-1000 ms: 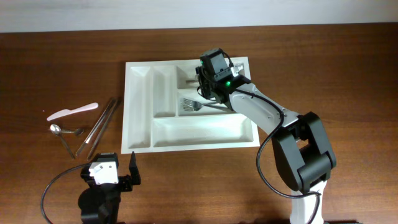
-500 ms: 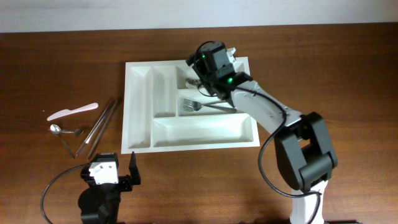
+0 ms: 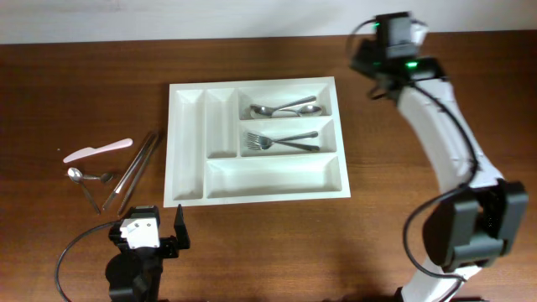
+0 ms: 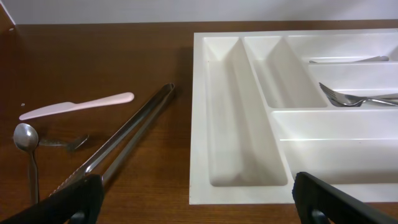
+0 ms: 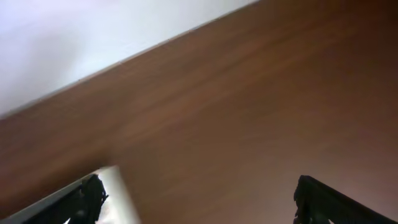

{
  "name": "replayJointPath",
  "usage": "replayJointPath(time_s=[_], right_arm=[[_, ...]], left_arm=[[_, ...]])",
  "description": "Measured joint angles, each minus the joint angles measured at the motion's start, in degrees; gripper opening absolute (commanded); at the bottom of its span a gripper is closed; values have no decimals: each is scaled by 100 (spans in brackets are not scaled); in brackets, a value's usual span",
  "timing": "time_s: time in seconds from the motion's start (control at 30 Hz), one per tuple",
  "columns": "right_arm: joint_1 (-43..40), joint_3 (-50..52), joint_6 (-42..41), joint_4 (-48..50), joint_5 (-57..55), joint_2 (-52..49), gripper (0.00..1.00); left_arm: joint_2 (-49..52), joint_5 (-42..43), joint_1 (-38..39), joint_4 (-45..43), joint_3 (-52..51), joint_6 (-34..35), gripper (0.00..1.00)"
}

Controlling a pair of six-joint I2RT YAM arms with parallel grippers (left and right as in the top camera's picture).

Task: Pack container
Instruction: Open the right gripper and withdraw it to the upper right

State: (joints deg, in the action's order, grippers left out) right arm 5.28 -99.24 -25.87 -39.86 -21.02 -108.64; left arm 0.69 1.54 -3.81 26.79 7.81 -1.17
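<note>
The white container [image 3: 190, 143] lies mid-table, also in the left wrist view [image 4: 231, 184]. Its top long compartment holds spoons [image 3: 285, 109]. The middle one holds forks [image 3: 281, 141], which also show in the left wrist view [image 4: 354, 98]. The bottom long compartment and both narrow ones are empty. My right gripper [image 3: 367, 60] is open and empty, above bare table beyond the tray's far right corner [image 5: 118, 186]; in its wrist view [image 5: 199, 205] nothing is between the fingers. My left gripper [image 3: 151, 228] is open and empty [image 4: 196, 202], near the front edge, left of the tray's near corner.
Left of the tray lie a pink plastic knife [image 3: 98, 150] [image 4: 74, 106], long metal tongs [image 3: 138, 170] [image 4: 121, 140] and small spoons [image 3: 84, 178] [image 4: 28, 140]. A pale wall runs along the table's far edge.
My right arm has lifted off the tray's spoon compartment and swung up and to the right, off the tray. The spoons now lie uncovered there. The left arm has not moved.
</note>
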Motion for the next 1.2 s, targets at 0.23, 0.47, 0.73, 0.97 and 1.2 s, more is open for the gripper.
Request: replayJointPath(time_s=[0.23, 0.47, 0.73, 0.97, 1.2], right_arm=[[-940, 2, 588, -627, -918, 35, 99], [-1768, 2, 708, -785, -699, 35, 99], [-2199, 2, 743, -796, 249, 35, 99], [-2203, 2, 772, -793, 470, 35, 99], [-2203, 4, 785, -802, 527, 35, 99]], left_arm=[[0, -2, 0, 0, 0, 0, 99], [0, -2, 0, 0, 0, 0, 99], [0, -136, 0, -232, 0, 22, 99], [94, -262, 0, -188, 269, 208, 99], [1878, -621, 0, 953, 2380, 254, 99]])
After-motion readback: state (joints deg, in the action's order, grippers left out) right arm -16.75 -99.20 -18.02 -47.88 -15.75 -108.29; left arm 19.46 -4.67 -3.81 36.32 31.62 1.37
